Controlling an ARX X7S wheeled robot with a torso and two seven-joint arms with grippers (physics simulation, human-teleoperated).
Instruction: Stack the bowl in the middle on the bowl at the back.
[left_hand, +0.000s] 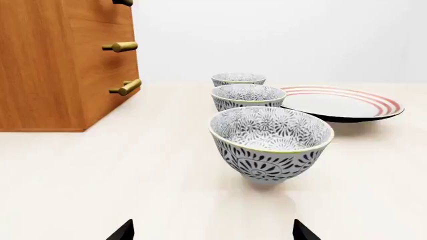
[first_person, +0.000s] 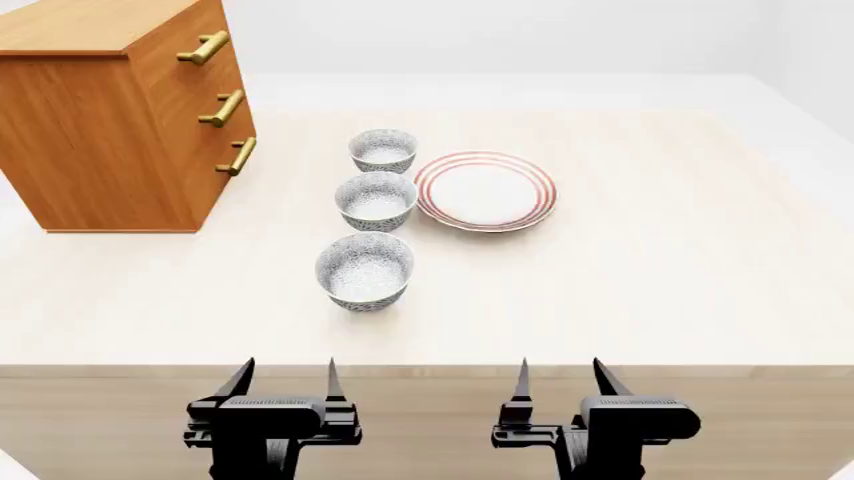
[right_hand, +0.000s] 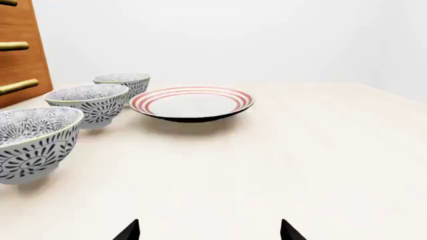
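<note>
Middle bowl (first_person: 376, 200): upright on table (first_person: 641, 290), straight ahead of left gripper (first_person: 283, 378), beyond front bowl (first_person: 364, 270), before back bowl (first_person: 383, 151). Left arm nearer. Right gripper (first_person: 559, 376) likewise open, empty. Plate (first_person: 485, 190) beside.

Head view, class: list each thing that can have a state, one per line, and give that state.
Bowl in the middle: upright, empty, unstacked.
Bowl at the back: upright, empty.
Front bowl: upright, empty.
Plate: flat, empty.
Cabinet: drawers closed.
Left gripper: fingers open, holding nothing.
Right gripper: fingers open, holding nothing.
</note>
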